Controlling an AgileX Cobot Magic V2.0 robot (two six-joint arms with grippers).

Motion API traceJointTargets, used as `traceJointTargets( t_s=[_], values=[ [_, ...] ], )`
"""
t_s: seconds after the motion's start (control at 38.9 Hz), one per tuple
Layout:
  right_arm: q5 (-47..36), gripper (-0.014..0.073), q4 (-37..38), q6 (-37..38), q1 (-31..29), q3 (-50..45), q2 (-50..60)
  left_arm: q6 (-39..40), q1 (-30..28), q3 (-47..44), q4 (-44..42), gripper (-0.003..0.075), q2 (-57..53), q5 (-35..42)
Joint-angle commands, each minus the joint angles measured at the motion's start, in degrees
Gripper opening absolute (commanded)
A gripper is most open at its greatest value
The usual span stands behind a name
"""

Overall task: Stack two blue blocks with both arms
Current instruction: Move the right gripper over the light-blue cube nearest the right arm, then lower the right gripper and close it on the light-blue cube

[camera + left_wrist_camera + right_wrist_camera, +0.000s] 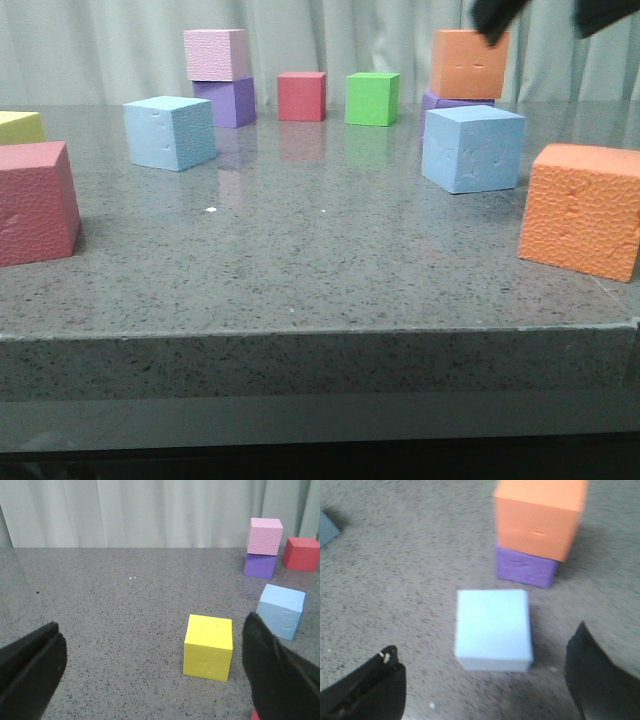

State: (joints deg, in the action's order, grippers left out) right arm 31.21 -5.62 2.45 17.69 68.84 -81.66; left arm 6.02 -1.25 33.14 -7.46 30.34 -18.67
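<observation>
On the grey speckled bench (pixel 300 260), the two blue blocks sit well apart: the left blue block (pixel 170 132) stands toward the far left, just in front of a pink cube (pixel 216 54) stacked on a purple cube (pixel 228 102), and the right blue block (pixel 472 148) rests on the right side, just in front of an orange cube (pixel 469 63) stacked on a second purple cube (pixel 440 101). Both blue blocks lie flat on the bench, each alone, neither touched by an arm. The right claw (pixel 485 680) hangs above the right blue block with its fingers (pixel 600 675) spread wide to either side of it, holding nothing; in the front view only its dark tips (pixel 500 18) show at the top edge, above the orange cube. The left claw (pixel 150 675) is likewise spread and empty, looking over a yellow cube (pixel 208 647) with the left blue block beyond it to the right. Between the two stacks at the far side stand a red cube (pixel 301 96) and a green cube (pixel 372 98). Nearer, a large red cube (pixel 35 202) sits at the left edge and a large orange cube (pixel 580 210) at the right edge.
</observation>
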Motion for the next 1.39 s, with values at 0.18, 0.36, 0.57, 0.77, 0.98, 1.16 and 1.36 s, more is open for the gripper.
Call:
traceJointTargets(
  t_s=[0.18,0.36,0.57,0.77,0.98,1.16,1.36],
  values=[
    [4.92,0.0647,-0.30,-0.50,0.63,13.07,-8.18,0.64,-0.07,1.90,0.29,0.0692,0.49,4.92],
    [5.55,0.0647,-0.30,-0.45,0.58,14.40,-10.33,0.64,-0.07,1.90,0.29,0.0692,0.49,4.92],
    [6.04,0.0647,-0.30,-0.15,-1.03,14.40,-12.07,0.64,-0.07,1.90,0.29,0.0692,0.49,4.68],
    [6.11,0.0647,-0.37,-0.10,-1.36,14.40,-14.24,0.64,-0.07,1.90,0.29,0.0692,0.49,4.45],
    [6.41,0.0644,-0.36,-0.10,-1.36,14.40,-16.36,0.64,-0.07,1.90,0.29,0.0692,0.49,4.45],
    [6.60,0.0467,-0.36,-0.10,-1.36,14.46,-16.29,0.64,-0.07,1.90,0.29,0.0692,0.49,4.45],
    [7.07,0.0331,-0.36,-0.10,-1.20,16.58,-14.58,0.64,-0.07,1.90,0.29,0.0692,0.49,4.28]
  ],
)
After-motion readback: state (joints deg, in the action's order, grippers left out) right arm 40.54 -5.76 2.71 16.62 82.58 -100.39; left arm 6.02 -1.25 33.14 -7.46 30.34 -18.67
